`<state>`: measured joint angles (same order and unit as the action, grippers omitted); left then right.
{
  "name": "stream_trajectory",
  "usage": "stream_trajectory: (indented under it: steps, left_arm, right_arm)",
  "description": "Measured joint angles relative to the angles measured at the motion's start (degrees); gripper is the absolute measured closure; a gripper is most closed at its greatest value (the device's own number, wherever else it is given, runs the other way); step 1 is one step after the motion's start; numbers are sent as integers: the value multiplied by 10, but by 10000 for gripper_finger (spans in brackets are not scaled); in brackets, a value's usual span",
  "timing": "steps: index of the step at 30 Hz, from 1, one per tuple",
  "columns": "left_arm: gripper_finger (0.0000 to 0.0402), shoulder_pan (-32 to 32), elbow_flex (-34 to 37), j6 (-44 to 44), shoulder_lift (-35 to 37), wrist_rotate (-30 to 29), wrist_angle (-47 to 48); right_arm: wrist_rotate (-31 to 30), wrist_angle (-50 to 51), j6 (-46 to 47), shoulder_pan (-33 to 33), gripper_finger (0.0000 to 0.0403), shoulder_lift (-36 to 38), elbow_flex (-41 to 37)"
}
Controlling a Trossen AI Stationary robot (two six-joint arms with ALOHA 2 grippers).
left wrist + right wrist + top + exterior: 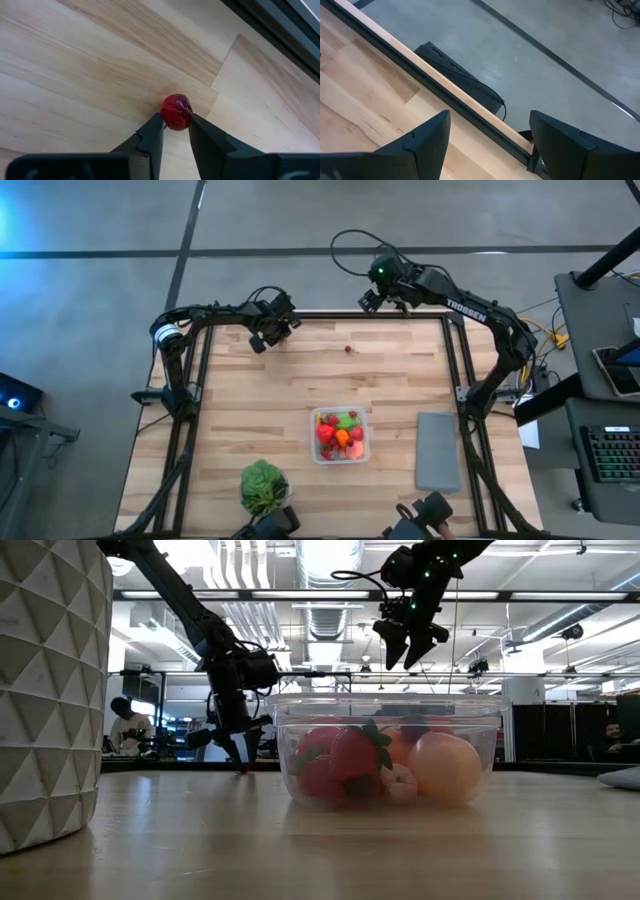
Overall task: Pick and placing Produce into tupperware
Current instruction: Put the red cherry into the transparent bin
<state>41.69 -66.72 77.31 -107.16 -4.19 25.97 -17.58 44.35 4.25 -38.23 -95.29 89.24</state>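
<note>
The step in hand looks like the pick of one of the last loose pieces of produce: the left claw [176, 131], at the far left corner of the bench [240, 400], has its two fingers closed in on a small red berry [176, 111], pinching it at the tips, and the berry seems to sit just on the wood or barely above it. The tupperware [340, 436] stands well apart, toward the near middle of the bench, already filled with red, orange and green pieces. Another small red piece [348, 349] lies alone on the wood near the far edge, between the two arms. For the next move, I judge that the left arm must lift the berry without loosening the pinch, carry it across to the container and release it above the pile. The right claw [487, 137] waits spread wide, high over the far edge. A leafy plant [263, 485] and a grey slab [437, 450] stand beside the container, but the way appears free.
</note>
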Motion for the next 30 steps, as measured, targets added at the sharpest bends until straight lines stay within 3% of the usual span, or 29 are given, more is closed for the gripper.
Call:
stream_trajectory:
  steps: [7, 20, 24, 30]
  left_arm:
    - [366, 1, 0, -17, 4, -5, 0]
    - [370, -30, 1, -60, 62, -13, 19]
    - [371, -83, 2, -147, 105, -15, 21]
    - [371, -195, 3, -381, 168, -8, 20]
  right_arm:
    - [0, -2, -5, -4, 138, 0, 0]
    - [0, -5, -20, -8, 138, 0, 0]
    - [0, -9, -20, -12, 138, 0, -3]
    - [1, -9, -29, -12, 138, 0, -13]
